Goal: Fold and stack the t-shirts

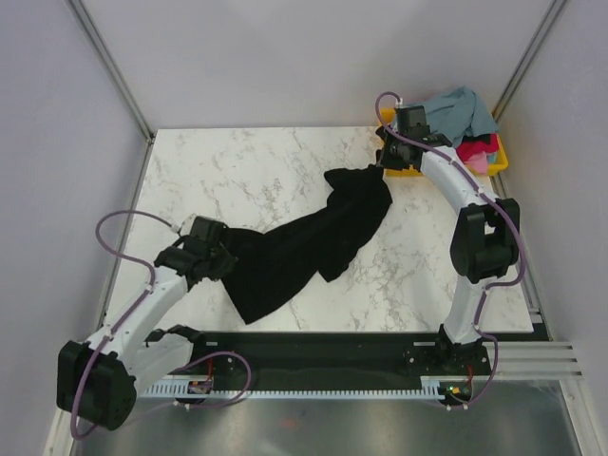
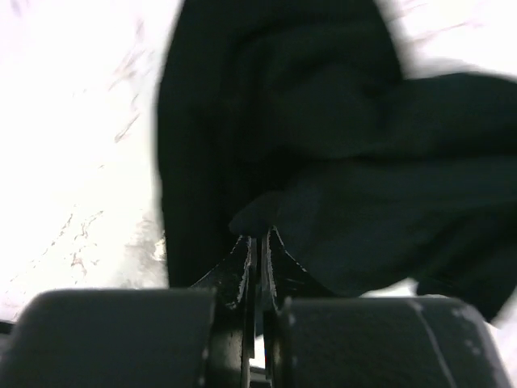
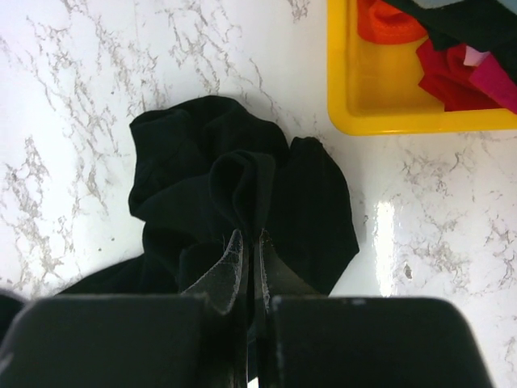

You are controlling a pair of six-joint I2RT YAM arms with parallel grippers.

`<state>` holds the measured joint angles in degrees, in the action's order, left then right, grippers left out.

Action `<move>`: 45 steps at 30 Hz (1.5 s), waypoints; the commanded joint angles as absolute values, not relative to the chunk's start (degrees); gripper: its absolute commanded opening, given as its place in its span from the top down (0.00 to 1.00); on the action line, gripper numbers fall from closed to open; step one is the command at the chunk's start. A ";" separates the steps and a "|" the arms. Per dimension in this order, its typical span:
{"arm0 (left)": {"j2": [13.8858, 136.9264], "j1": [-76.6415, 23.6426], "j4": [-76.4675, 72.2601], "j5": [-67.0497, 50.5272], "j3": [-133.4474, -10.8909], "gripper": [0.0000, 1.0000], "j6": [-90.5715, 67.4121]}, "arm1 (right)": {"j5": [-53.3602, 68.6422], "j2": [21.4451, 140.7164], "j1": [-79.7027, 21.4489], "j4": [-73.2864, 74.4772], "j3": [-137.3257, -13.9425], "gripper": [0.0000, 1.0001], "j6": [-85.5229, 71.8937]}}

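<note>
Position: black t-shirt (image 1: 313, 237) lies as a long diagonal band across the marbled desk (image 1: 237, 161). It runs from just beside the yellow bin (image 1: 407, 173) at the far right corner down toward the near left edge. It is broad at the near-left end and narrow and bunched at the far-right end. The far-right end is lifted off the desk.

Right end effector (image 3: 250, 238): fingers pressed together, pinching a gathered fold of the black cloth. Its wrist view shows the cloth puckered into ridges around the tips. The overhead view hides this pinch under the wrist body.

Left end effector (image 2: 258, 241): fingers pressed together on a fold at the shirt's near-left end. The view is blurred and shows black fingers on black cloth, so how much cloth sits between the tips is hard to make out.

Bin: the right wrist view shows only one corner, cut off at the top and right, with red cloth (image 3: 448, 77) inside. The overhead view shows the grey-blue t-shirt (image 1: 461, 109) draped over the bin's far side. There the right arm (image 1: 456, 185) crosses and hides much of the bin
</note>
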<state>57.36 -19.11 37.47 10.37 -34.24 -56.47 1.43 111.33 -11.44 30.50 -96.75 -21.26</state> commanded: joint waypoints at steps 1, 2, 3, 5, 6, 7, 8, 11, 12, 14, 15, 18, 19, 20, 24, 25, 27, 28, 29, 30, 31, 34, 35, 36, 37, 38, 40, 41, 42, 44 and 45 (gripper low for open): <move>52.48 -19.34 41.47 15.02 -49.94 0.98 -49.42 | 5.35 104.43 -11.34 30.41 -96.94 1.00 -22.50; 51.60 -19.34 43.92 15.81 -53.58 0.98 -47.74 | 5.80 102.41 -11.34 30.85 -97.12 1.00 -22.59; 50.46 -19.34 44.90 17.65 -61.01 0.98 -46.07 | 5.97 98.04 -11.34 32.07 -97.90 1.00 -22.76; 49.31 -19.34 46.92 18.98 -68.69 0.98 -40.80 | 6.85 92.84 -11.34 32.87 -98.70 1.00 -22.94; 48.00 -19.34 46.93 19.68 -76.04 0.98 -36.60 | 7.12 86.72 -11.34 33.05 -98.88 1.00 -22.94; 47.64 -19.34 47.02 20.12 -80.03 0.98 -34.04 | 7.12 83.44 -11.34 33.13 -98.79 1.00 -22.85; 47.29 -19.34 47.20 20.74 -84.07 0.98 -31.66 | 6.42 79.93 -11.34 33.22 -98.70 1.00 -22.76; 45.71 -19.34 47.90 23.02 -99.11 0.98 -23.48 | 3.01 62.65 -11.34 33.31 -99.23 1.00 -22.06; 45.27 -19.34 47.81 23.20 -105.23 0.98 -21.99 | 1.94 59.45 -11.34 33.31 -99.92 1.00 -21.80; 43.86 -19.34 47.90 21.98 -109.75 0.98 -19.08 | -1.73 50.94 -11.34 33.22 -101.15 1.00 -21.01; 43.34 -19.34 47.90 21.10 -112.65 0.98 -18.46 | -2.54 48.54 -11.34 32.70 -101.60 1.00 -20.74; 41.31 -19.34 47.90 17.34 -115.30 0.98 -16.01 | -5.43 42.11 -11.34 30.77 -103.61 1.00 -20.04; 41.05 -19.34 47.81 16.53 -115.92 0.98 -15.39 | -5.62 42.01 -11.34 30.76 -104.93 1.00 -19.87; 41.57 -19.25 47.81 16.09 -116.62 0.98 -14.60 | -5.62 42.97 -11.34 30.85 -106.42 1.00 -19.34; 45.78 -19.34 47.72 17.12 -117.08 0.98 -10.03 | -3.61 50.96 -11.34 30.42 -114.68 1.00 -18.64; 47.27 -19.34 47.64 17.83 -116.55 0.98 -9.41 | -3.52 52.98 -11.34 29.80 -115.13 1.00 -18.46; 51.91 -19.34 47.64 20.81 -114.36 0.98 -8.44 | -3.52 59.48 -11.25 27.00 -116.27 1.00 -18.02; 53.60 -19.34 47.64 21.70 -113.65 0.98 -8.00 | -2.99 62.11 -11.34 26.20 -116.71 1.00 -17.84; 55.18 -19.34 47.20 22.49 -113.03 0.98 -7.56 | -2.55 67.79 -11.34 25.67 -117.50 1.00 -17.93; 59.02 -19.34 46.94 24.85 -111.81 0.98 -6.86 | -2.29 70.81 -11.34 25.40 -119.34 1.00 -18.10; 60.89 -19.25 46.85 25.92 -111.36 0.98 -6.51 | -2.11 74.06 -11.34 25.40 -120.23 1.00 -18.28; 68.86 -16.89 45.44 26.29 -108.64 0.98 -5.54 | -1.93 85.05 -11.69 25.05 -120.68 1.00 -19.33; 70.73 -15.31 45.09 25.50 -107.76 0.98 -5.89 | -2.02 89.86 -11.78 24.53 -119.98 1.00 -19.60; 72.58 -10.86 44.39 22.09 -105.49 0.98 -7.02 | -2.28 92.26 -12.13 23.65 -118.32 1.00 -19.69; 76.69 -8.46 43.34 20.32 -103.90 0.98 -7.81 | -2.89 94.72 -13.26 22.95 -117.34 1.00 -19.51; 78.64 -6.26 42.03 17.34 -102.06 0.98 -8.52 | -3.68 99.18 -13.97 22.07 -115.07 1.00 -19.34; 84.08 -0.81 39.03 13.73 -98.88 0.98 -10.54 | -5.18 104.47 -15.73 19.26 -114.17 1.00 -18.90; 90.55 0.86 38.41 9.19 -98.88 0.98 -11.68 | -5.45 110.77 -16.25 18.12 -115.21 1.00 -18.46; 93.75 3.66 37.89 7.75 -99.66 0.98 -13.52 | -5.97 114.31 -16.87 18.02 -116.70 1.00 -18.28; 105.30 4.30 36.48 9.12 -101.42 0.98 -13.62 | -7.28 125.17 -16.88 18.89 -123.00 0.97 -18.19; 109.12 4.83 36.91 9.05 -104.82 0.98 -13.97 | -8.60 128.81 -16.70 19.24 -125.74 0.79 -18.11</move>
